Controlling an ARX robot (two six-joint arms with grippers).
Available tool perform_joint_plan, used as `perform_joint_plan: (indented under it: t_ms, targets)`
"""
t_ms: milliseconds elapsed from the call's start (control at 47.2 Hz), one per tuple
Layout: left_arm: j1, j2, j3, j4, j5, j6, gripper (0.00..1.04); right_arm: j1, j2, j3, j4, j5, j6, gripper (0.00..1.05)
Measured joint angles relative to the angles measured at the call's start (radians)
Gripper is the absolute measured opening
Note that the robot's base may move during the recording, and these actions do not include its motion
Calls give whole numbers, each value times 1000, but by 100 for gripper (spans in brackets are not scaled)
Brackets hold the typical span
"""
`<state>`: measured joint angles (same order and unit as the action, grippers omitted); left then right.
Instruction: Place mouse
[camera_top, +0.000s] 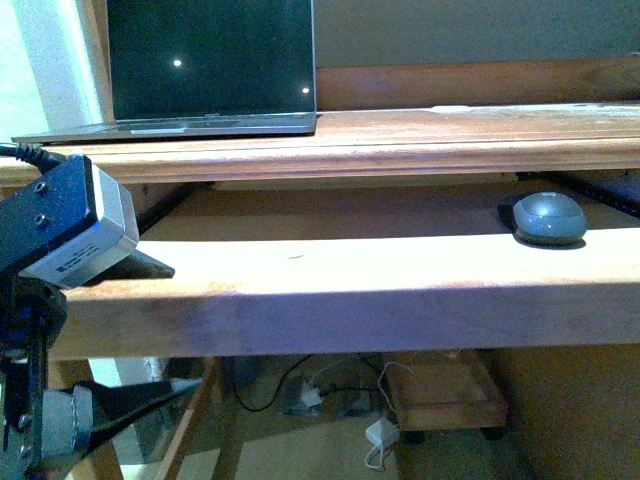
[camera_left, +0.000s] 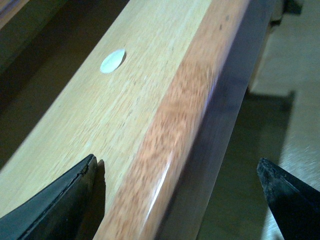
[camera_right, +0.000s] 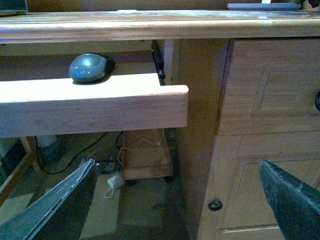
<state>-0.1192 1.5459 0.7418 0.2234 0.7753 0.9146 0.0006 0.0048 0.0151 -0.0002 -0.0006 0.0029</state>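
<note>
Mouse (camera_top: 548, 217) on shelf (camera_top: 330, 270), far from left tool (camera_top: 185, 327)

In front of me the wooden bench (camera_top: 450, 125) carries an open laptop (camera_top: 210, 60), and the mouse (camera_top: 548, 218) lies on its pull-out shelf (camera_top: 300, 290).

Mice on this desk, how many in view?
1. The mouse sits on the pull-out tray near its right end, below the desktop. The tray's back part is hidden, so another could be there.
</note>
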Motion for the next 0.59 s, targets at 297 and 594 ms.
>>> perform_joint_plan:
  t_ms: [297,594]
  targets:
    - [-67,-164,-153,299,-179,-584,97,0,0,0,0,0,0,97]
    - [-111,-509,-265,215,-584,-1080,97,0,0,0,0,0,0,97]
